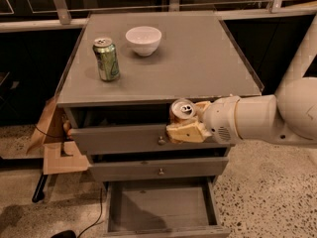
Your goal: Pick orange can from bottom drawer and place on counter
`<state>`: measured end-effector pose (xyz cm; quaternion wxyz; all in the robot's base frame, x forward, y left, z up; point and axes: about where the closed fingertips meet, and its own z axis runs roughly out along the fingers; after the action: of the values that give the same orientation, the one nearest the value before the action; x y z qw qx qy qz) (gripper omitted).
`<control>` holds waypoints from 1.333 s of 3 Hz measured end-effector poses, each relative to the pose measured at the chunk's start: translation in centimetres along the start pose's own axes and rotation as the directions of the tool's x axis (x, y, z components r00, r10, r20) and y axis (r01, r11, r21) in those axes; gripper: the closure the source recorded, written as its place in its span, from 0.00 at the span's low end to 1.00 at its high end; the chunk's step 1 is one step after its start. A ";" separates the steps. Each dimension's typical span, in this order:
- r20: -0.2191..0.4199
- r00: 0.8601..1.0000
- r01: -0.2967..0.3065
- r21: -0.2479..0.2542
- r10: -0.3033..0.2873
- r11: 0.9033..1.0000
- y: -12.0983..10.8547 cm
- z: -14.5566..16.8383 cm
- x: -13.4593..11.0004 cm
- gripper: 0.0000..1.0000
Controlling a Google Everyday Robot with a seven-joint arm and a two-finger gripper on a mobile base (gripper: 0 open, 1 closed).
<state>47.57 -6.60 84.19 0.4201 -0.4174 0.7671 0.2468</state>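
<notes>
Can (182,109) is out of the open bottom drawer (158,209), clasped by the fingers (185,132) of the gripper (184,120) just below the near edge of the table (198,58); lifting and placing remain.

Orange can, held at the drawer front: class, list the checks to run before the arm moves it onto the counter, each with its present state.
1. Grip on the small orange-brown metal can: ok. The gripper is shut on it, in front of the top grey drawer.
2. Can raised above the flat grey counter: not ok. It hangs just below the front edge.
3. Landing spot: ok. The counter's right front part is bare.
4. Green can and white bowl out of the way: ok. Both stand towards the left.
5. Can upright: cannot tell.
</notes>
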 end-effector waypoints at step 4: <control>-0.083 0.987 -0.128 0.092 0.136 0.987 -8.6 1.4 -6.3 1.00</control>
<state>57.38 -7.39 88.57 0.3857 -0.3576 0.8210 0.2220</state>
